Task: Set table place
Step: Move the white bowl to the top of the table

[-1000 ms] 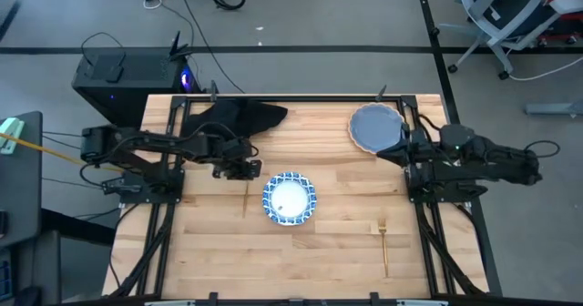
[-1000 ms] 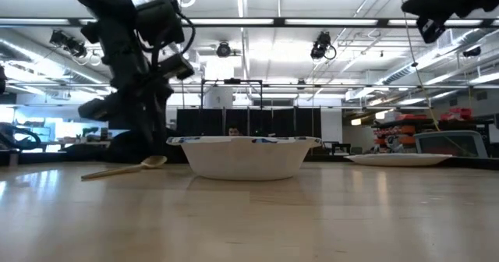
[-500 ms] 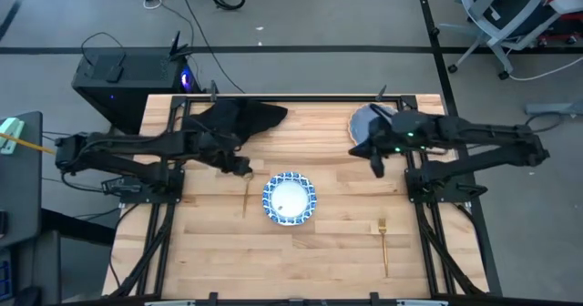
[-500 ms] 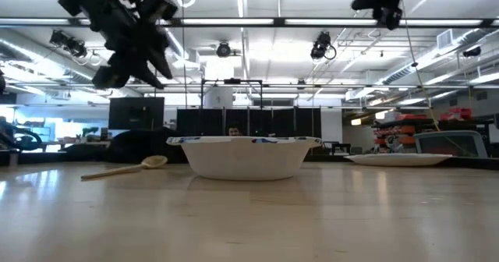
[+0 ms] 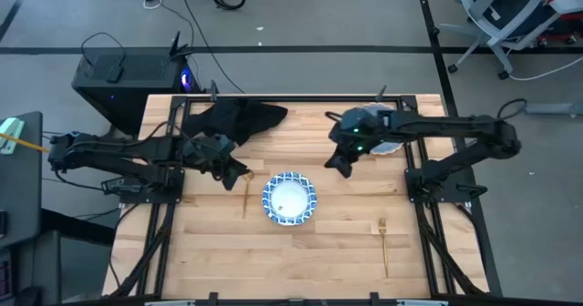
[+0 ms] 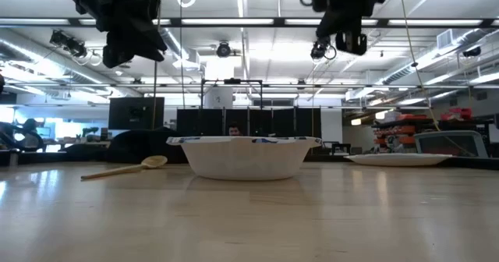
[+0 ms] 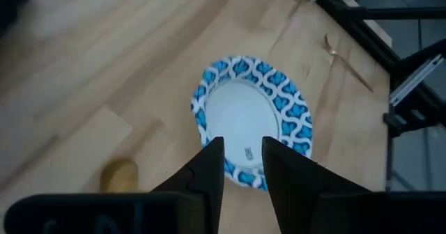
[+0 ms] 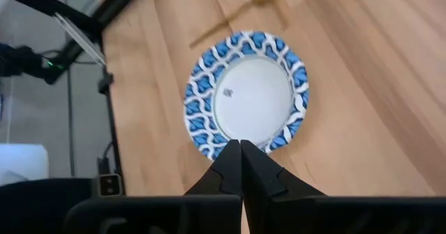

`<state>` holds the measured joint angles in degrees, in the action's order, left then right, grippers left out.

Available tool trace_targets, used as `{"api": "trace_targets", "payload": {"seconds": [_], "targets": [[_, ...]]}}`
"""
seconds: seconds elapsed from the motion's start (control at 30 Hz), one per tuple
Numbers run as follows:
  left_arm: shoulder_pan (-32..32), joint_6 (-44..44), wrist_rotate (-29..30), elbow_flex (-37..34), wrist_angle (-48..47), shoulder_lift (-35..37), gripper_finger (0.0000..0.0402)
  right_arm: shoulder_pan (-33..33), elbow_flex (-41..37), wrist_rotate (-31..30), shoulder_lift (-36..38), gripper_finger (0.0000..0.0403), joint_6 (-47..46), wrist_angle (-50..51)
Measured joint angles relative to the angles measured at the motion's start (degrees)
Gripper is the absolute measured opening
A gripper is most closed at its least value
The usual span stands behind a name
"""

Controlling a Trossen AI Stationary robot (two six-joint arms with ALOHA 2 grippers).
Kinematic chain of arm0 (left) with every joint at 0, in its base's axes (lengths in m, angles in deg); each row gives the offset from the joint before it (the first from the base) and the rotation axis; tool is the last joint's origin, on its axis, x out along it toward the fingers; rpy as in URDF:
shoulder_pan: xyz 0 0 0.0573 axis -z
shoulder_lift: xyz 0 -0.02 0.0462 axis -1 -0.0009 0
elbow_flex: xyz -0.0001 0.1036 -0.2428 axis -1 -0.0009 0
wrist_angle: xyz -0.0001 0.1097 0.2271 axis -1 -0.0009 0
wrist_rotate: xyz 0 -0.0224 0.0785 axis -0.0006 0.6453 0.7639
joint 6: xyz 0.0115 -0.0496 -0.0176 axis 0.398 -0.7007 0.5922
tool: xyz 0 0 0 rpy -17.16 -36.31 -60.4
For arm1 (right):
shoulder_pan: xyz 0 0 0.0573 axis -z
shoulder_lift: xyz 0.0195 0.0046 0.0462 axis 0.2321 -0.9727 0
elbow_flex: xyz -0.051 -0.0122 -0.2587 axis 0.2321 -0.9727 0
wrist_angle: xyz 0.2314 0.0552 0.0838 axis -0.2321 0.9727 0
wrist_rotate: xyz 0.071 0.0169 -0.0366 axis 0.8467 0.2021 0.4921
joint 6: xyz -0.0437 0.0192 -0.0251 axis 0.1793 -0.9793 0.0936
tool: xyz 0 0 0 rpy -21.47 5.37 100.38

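A big open workshop with ceiling lights lies behind the light-wood bench point(image 5: 337, 251). The patterned dish point(image 5: 290, 198) sits mid-bench, the gold spoon point(image 5: 246, 195) just beside it toward the left edge. The fork point(image 5: 384, 242) is near the right edge, the blue-grey plate point(image 5: 390, 144) and black napkin point(image 5: 239, 117) by the far edge.

Both arms hang above the dish: the left gripper point(image 7: 241, 166) with fingers slightly apart and empty, the right gripper point(image 8: 241, 166) pressed together. The main risk is the two arms meeting over the dish. A shut right gripper coming down could shove the dish onto the spoon. The left gripper's narrow gap may miss the dish rim.
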<state>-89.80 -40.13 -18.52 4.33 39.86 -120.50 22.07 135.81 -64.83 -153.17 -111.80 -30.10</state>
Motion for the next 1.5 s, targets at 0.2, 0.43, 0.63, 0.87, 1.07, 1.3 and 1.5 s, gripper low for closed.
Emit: {"api": "trace_targets", "payload": {"seconds": [0.2, 0.43, 0.63, 0.87, 1.07, 1.3, 1.5], "targets": [[1.65, 3.48, 0.97, 0.0, 1.71, 0.66, 0.009, -0.02, 0.0, -1.33, -5.58, 0.0013, 0.1, -3.21], [2.74, 3.44, 0.95, 0.0, 2.04, 0.66, 0.0082, 0.01, 0.01, -1.38, -8.66, 0.0055, -0.36, -8.74], [2.75, 3.44, 0.93, 0.0, 2.31, 0.66, 0.0082, 2.18, 0.04, 1.1, -13.23, 0.01, -9.11, -8.64], [2.73, 3.46, 0.92, 0.0, 2.31, 0.66, 0.0078, 5.37, 0.04, 3.15, -19.18, 0.0125, -10.4, -8.66], [2.73, 3.47, 0.91, 0.0, 2.28, 0.66, 0.0082, 7.15, 0.04, 5.11, -23.09, 0.0126, -8.62, -9.17], [2.73, 3.48, 0.91, 0.0, 2.37, 0.66, 0.0078, 7.44, 0.04, 9.42, -27.47, 0.0128, -8.42, -13.34], [2.71, 3.48, 0.91, 0.0, 2.38, 0.62, 0.0082, 7.34, 0.02, 10.43, -29.77, 0.0128, -8.42, -14.59]]}}
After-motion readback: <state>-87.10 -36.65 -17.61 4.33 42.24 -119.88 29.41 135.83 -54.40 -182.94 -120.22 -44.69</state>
